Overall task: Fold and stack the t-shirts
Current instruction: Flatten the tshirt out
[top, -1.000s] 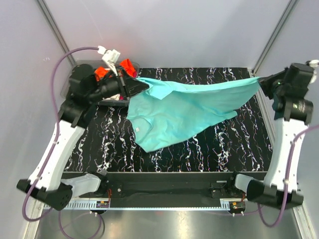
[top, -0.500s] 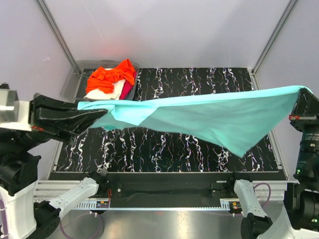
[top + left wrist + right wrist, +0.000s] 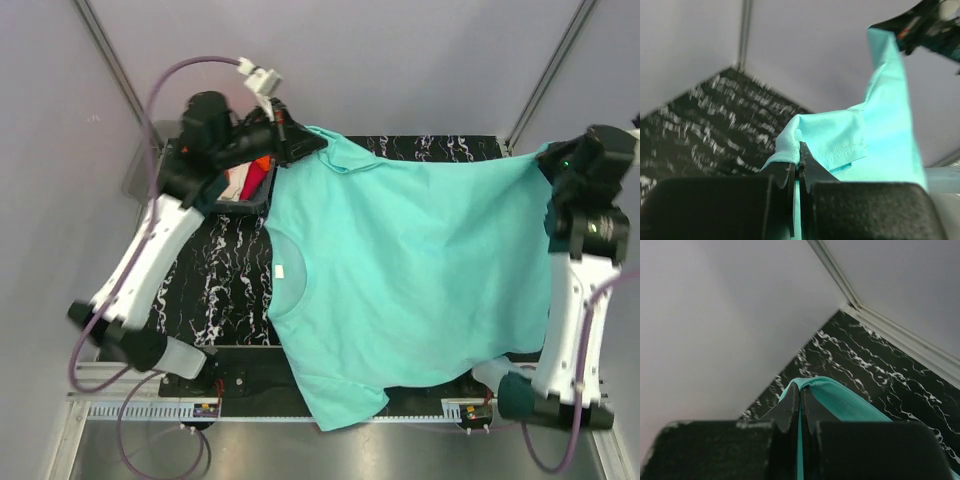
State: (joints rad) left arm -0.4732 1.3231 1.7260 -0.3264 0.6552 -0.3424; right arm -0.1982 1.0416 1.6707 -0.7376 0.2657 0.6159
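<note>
Lowered from its taut mid-air stretch, teal t-shirt (image 3: pixel 420 270) spread wide over table (image 3: pixel 215 270), collar leftward, far corners clamped in left gripper (image 3: pixel 315 142) and right gripper (image 3: pixel 547 160).

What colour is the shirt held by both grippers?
Turquoise-teal; the shirt shows best in the top view.

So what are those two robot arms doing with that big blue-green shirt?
They are spreading it out so it can be folded. The left gripper is pinched shut on one corner of the turquoise t-shirt, and the right gripper is pinched shut on another corner. The shirt is stretched wide open over the black table, with its near end hanging past the table's front edge. It is not folded yet. A few other shirts peek out beside the left arm, waiting.
</note>
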